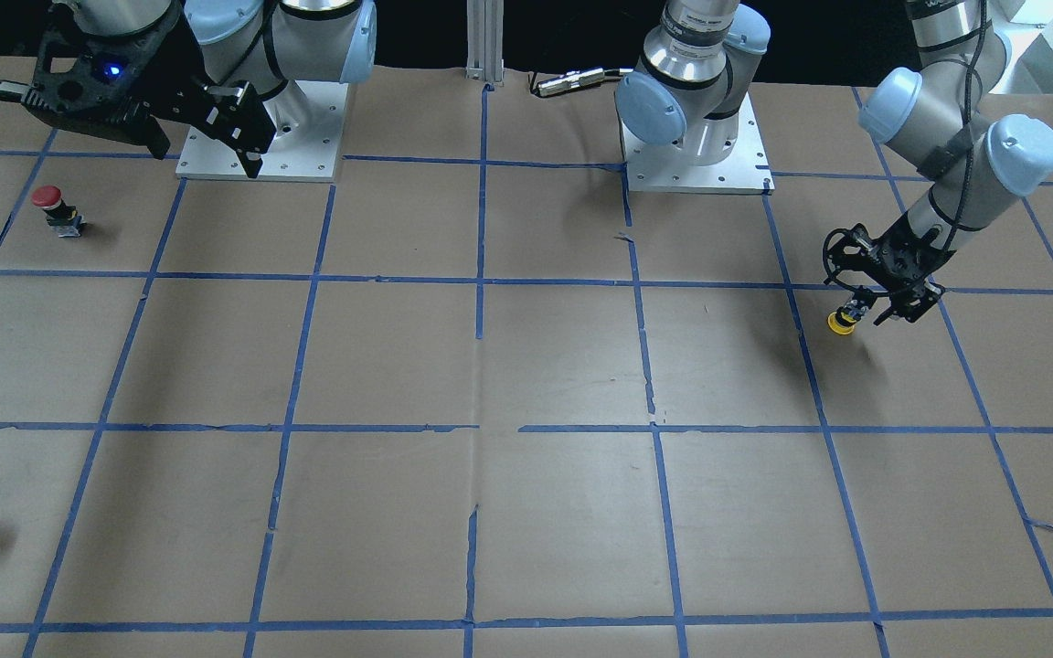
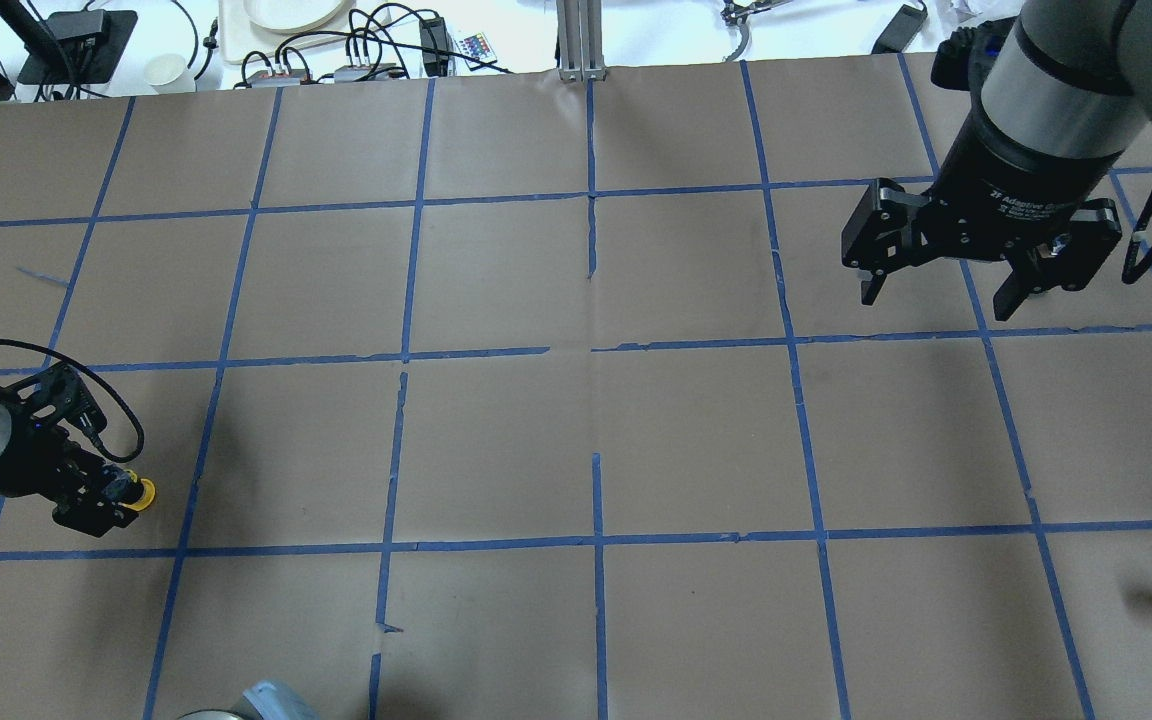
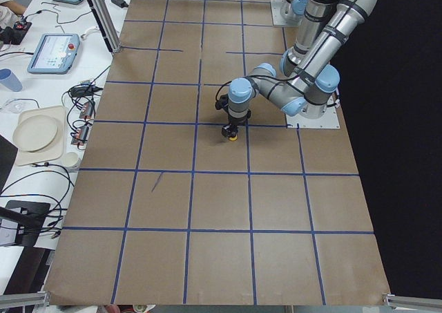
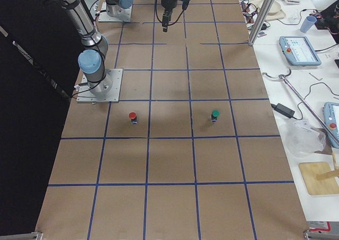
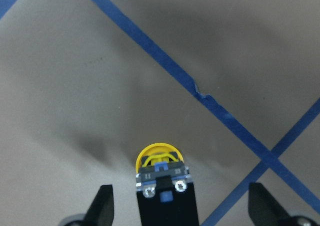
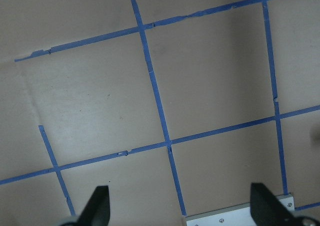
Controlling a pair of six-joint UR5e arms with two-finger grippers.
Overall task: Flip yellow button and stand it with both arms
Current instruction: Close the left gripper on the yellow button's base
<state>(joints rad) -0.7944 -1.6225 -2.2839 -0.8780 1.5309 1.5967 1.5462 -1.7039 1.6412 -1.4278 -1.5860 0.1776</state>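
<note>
In the front view, right of centre, my left gripper [image 1: 881, 306] hangs almost straight down over the button [image 1: 842, 323], which is cap-down on the table [image 1: 526, 366] as far as I can tell. The right gripper [image 1: 115, 128] is at the upper left, spread and empty, well apart. Any hand-over means a long reach, and I'd worry about the two grippers clashing. Overhead, the button sits at the left edge, just past the left fingertips. The left-side view also shows the left gripper over the button. In the left wrist view the fingers [image 5: 102, 206] are spread wide with the button between them, untouched, its screws facing the lens. If I close off-centre, one finger would likely strike first and tip or roll it on its round cap. A shallow pinch might slip during the flip. The right wrist view shows only bare table between spread fingers.
</note>
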